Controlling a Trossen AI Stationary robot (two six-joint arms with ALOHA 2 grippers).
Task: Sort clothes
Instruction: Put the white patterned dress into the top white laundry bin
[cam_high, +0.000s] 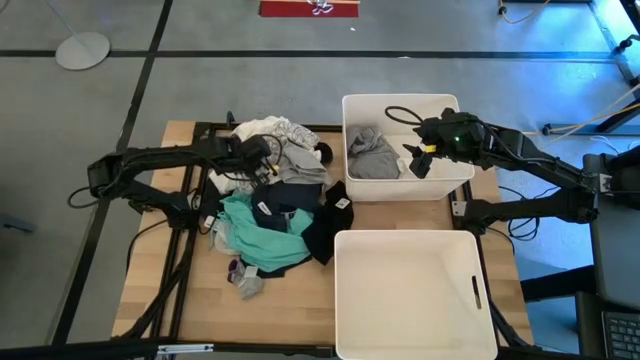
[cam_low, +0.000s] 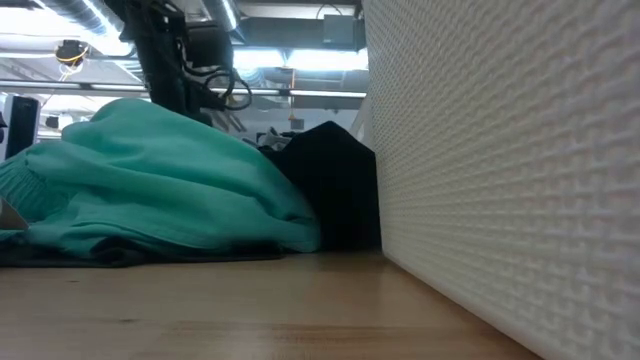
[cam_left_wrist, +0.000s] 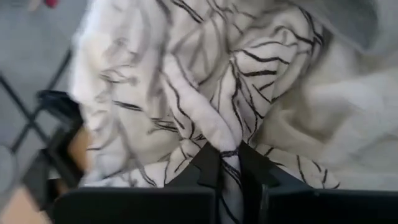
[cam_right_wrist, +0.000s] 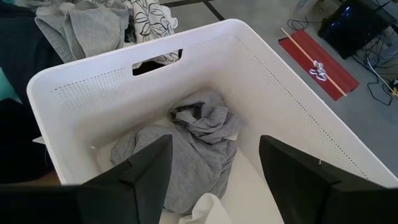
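The left end effector (cam_left_wrist: 229, 163) is pinching a fold of the white black-lined garment (cam_left_wrist: 205, 87) at the far side of the pile on the worktop (cam_high: 160, 290); lifting straight up should free it without dragging neighbours. The right end effector (cam_right_wrist: 214, 168) is hanging released over the far bin (cam_right_wrist: 298, 106), above the grey garment (cam_right_wrist: 186, 149).

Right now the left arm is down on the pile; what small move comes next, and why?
Probably lift the left gripper straight up. Its fingers are shut on a fold of the white black-patterned garment, which lies on the heap of clothes. The right gripper hangs open over the far bin, where a grey garment lies.
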